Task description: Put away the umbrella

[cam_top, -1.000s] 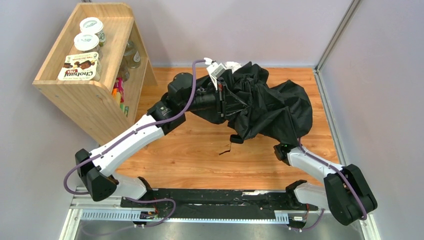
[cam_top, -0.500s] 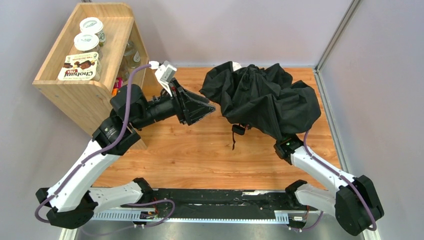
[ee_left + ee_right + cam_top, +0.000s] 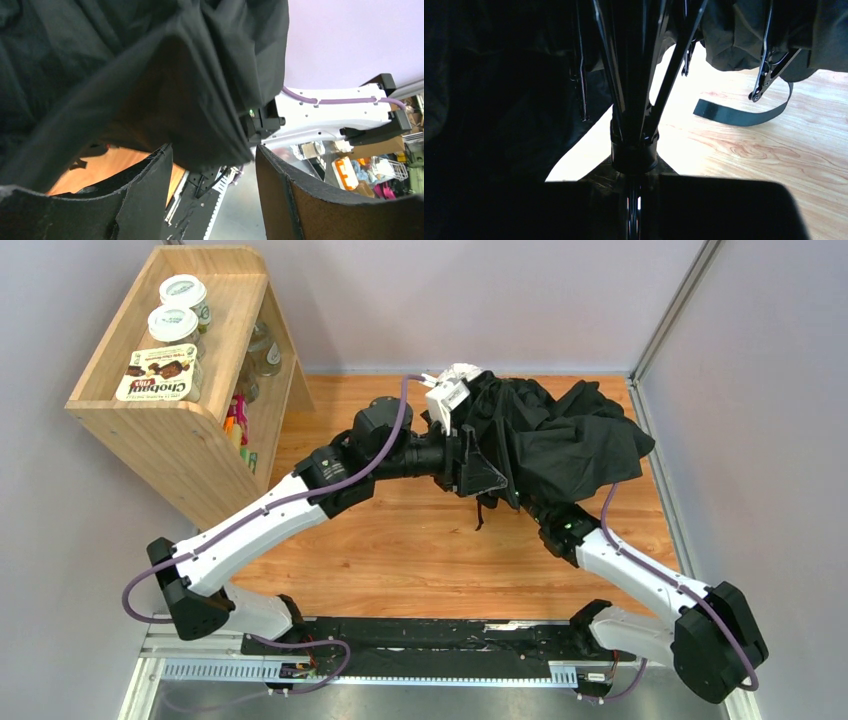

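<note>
The umbrella (image 3: 560, 435) is a crumpled mass of black fabric at the back right of the wooden table. Its strap (image 3: 480, 515) hangs at its near left edge. My left gripper (image 3: 490, 475) is open at the fabric's left edge. In the left wrist view (image 3: 212, 165) a fold of the fabric (image 3: 150, 75) hangs just past the two spread fingertips. My right gripper (image 3: 545, 515) sits under the canopy, mostly hidden. In the right wrist view (image 3: 634, 200) it is shut on the umbrella's thin shaft, just below the black runner (image 3: 634, 150), with ribs fanning out above and the strap (image 3: 739, 112) to the right.
A wooden shelf unit (image 3: 165, 420) stands at the back left, with yogurt tubs (image 3: 175, 325) and a snack box (image 3: 158, 375) on top and jars inside. Grey walls close the back and right. A metal rail (image 3: 400, 650) runs along the near edge.
My left arm swung right, from beside the shelf back to the umbrella's left edge. The right arm shifted, and the canopy moved to the right and changed shape.
</note>
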